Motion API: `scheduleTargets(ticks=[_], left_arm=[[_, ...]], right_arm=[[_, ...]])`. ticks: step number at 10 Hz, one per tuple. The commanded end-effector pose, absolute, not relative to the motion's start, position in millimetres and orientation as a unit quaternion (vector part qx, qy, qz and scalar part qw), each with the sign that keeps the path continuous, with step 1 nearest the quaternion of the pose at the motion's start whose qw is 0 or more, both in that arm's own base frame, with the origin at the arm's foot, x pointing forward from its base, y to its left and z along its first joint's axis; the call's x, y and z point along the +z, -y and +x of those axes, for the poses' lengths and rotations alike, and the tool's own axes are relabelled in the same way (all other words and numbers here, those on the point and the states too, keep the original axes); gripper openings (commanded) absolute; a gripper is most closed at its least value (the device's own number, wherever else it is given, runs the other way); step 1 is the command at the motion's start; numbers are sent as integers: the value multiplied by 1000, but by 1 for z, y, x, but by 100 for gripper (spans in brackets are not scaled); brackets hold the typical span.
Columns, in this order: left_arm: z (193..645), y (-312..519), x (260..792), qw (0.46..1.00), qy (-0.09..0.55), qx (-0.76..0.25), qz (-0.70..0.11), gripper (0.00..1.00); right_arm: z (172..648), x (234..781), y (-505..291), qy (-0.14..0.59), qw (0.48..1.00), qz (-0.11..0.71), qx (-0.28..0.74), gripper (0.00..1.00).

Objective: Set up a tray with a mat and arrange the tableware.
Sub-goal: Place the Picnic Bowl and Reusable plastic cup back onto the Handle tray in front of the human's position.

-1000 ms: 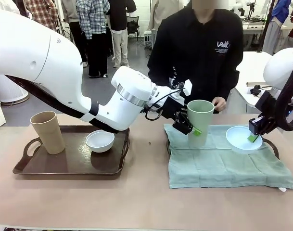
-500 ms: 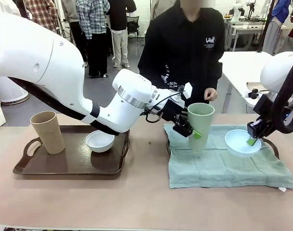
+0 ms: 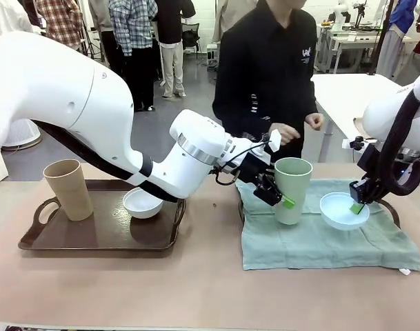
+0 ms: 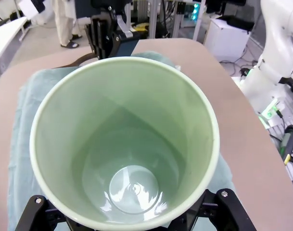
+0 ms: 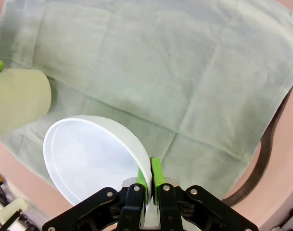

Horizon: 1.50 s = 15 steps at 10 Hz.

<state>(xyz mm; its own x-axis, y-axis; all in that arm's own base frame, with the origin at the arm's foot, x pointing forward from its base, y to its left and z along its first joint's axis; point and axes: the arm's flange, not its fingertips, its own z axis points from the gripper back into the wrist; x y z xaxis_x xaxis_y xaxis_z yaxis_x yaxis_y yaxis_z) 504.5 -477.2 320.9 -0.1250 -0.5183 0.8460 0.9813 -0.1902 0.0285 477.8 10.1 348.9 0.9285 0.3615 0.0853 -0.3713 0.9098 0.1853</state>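
The desk (image 3: 196,289) is unchanged. All the movement is over the green mat (image 3: 313,248), which is spread across the mat-covered tray (image 3: 394,210) directly beneath both claws. The bare tray (image 3: 92,241), well behind the left claw along its arm, has stayed as it was.

Over the last second the pale green tumbler (image 3: 292,193) has come down and edged a little toward the right claw. It stands upright, and its base now looks to meet the mat, though I cannot tell whether it rests its weight there. The left claw (image 3: 282,196) is spread wide around it, one finger on each side of the wall, and has not let go. The tan tumbler (image 3: 68,189) has not moved from the bare tray, far behind that claw.

The light blue bowl (image 3: 337,210) has also sunk and drifted toward the left claw, so it is now just beside the tumbler but apart from it. The right claw (image 3: 359,205) is pinched almost fully closed on the bowl's rim, and the bowl reaches out from its fingertips toward the left claw. I cannot tell whether the bowl touches the mat. The white bowl (image 3: 143,202) remains on the bare tray.

Both pieces seem to be in the last part of being set down. What is left for these two is probably a clean release, with the tumbler the likelier one to tip.
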Motion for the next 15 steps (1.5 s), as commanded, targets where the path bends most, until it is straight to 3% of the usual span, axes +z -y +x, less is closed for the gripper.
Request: scheduleTargets(ticks=[1, 5, 6, 7, 8, 9, 15], left_arm=[[510, 483, 317, 544, 323, -692, -349, 85], [509, 484, 312, 544, 323, -695, -341, 85], [510, 484, 313, 539, 323, -700, -339, 100], [510, 483, 314, 540, 323, -699, -338, 100], [511, 482, 316, 545, 322, -697, -337, 100], [513, 479, 317, 558, 312, -693, -333, 100], [515, 444, 333, 644, 194, -671, -313, 100]], right_arm=[[489, 332, -6, 55, 972, 108, 203, 5], [492, 315, 0, 67, 970, 104, 208, 5], [492, 315, 0, 63, 970, 105, 210, 65], [491, 320, -1, 65, 971, 99, 206, 65], [488, 329, -1, 68, 975, 88, 192, 100], [484, 341, 1, 72, 978, 74, 182, 29], [437, 426, 1, 127, 978, 23, 166, 29]])
